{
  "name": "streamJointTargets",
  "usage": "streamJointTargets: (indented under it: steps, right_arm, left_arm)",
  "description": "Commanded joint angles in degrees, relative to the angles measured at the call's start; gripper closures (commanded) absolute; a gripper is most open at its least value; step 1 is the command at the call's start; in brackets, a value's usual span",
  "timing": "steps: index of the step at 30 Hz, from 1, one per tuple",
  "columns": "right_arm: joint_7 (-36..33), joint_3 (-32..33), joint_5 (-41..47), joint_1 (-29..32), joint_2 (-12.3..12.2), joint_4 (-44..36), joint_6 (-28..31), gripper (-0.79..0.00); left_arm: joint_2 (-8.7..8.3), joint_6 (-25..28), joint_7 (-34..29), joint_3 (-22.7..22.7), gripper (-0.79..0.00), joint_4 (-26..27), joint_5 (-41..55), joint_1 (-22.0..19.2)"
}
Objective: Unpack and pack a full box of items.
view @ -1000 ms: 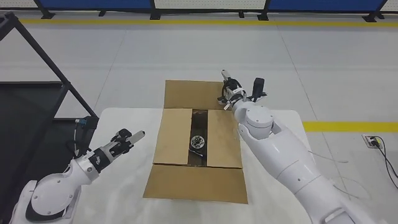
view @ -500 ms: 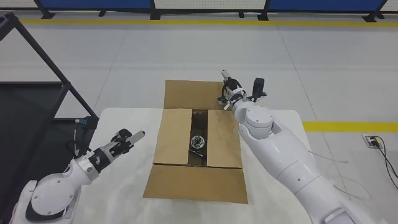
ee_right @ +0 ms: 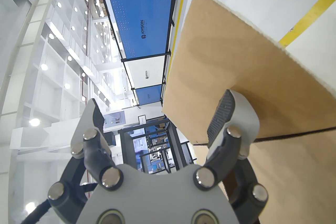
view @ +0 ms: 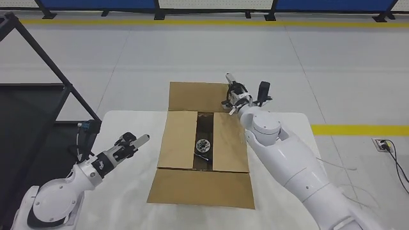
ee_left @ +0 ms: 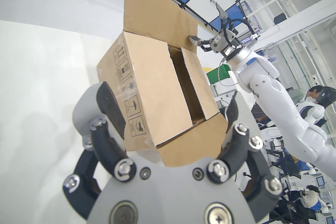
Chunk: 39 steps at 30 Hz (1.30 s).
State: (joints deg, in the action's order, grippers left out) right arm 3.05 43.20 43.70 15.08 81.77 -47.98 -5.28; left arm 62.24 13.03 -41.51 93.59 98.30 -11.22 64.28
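The cardboard box [view: 230,144] stood in the middle of the white counter [view: 131,182], only half opened. Its far flap [view: 198,96] was thrown back away from the robot and its near flap [view: 201,188] was folded out toward it. The left flap [view: 178,139] and right flap [view: 231,142] lay almost flat over the opening, leaving a dark slot between them. Through that slot a small round item [view: 203,145] showed, with something dark just beside it; what else the box held was hidden. The right arm [view: 281,153] was stretched to the box's far right corner. Its jaws were released and spread wide, holding nothing. In the right wrist view one finger pad [ee_right: 219,114] lay by the edge of the far flap [ee_right: 236,57], while the other finger stood out in the open air. That placement suited pressing the flap back, probably to stop it from springing over the opening. The left arm [view: 64,195] waited over the counter to the left of the box and well apart from it. Its jaws were also released and empty, aimed at the box [ee_left: 157,93] so that its side and near corner sat framed between the fingers. Unpacking looked barely begun, since the side flaps had to be swung outward before anything inside could be reached. The left arm seemed best placed to take the left flap.
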Motion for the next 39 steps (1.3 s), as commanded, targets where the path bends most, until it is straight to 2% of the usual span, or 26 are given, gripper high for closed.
streamJointTargets:
  steps: [1,4,9,16,18,22,33,39]
  right_arm:
    - [-2.61,1.73,-0.28,1.07,-0.55,-1.17,1.22,-0.785]
    - [-3.74,3.80,-1.18,2.27,-1.17,-2.68,0.83,-0.785]
    - [0.38,5.06,-2.53,2.80,-0.87,-3.46,-2.07,-0.785]
    - [7.15,3.94,-3.45,0.89,1.43,-0.08,-4.17,-0.785]
    - [11.06,2.82,-5.19,-0.06,2.38,1.66,-4.49,-0.785]
    - [12.99,1.45,-5.77,-1.62,4.23,5.33,-4.93,-0.785]
    - [8.54,-0.96,-8.06,-5.23,8.04,13.99,-8.78,-0.785]
    - [5.93,-0.37,-9.20,-5.76,9.05,16.01,-5.87,-0.785]
  left_arm:
    - [-0.03,0.17,0.90,0.16,-0.785,0.17,0.93,0.29]
    - [-0.14,0.18,1.30,0.44,-0.785,0.14,1.72,0.46]
    - [-0.30,-0.06,2.04,0.70,-0.785,0.20,2.47,0.79]
    - [-0.55,-0.28,3.00,1.40,-0.785,0.18,3.49,1.29]
    - [-0.63,-0.41,3.07,1.54,-0.785,0.17,3.85,1.39]
    - [-0.77,-0.63,3.13,1.64,-0.785,0.15,4.11,1.47]
    - [-0.82,-0.73,3.16,1.63,-0.785,0.11,4.25,1.47]
    - [-0.82,-0.73,3.16,1.63,-0.785,0.11,4.25,1.47]
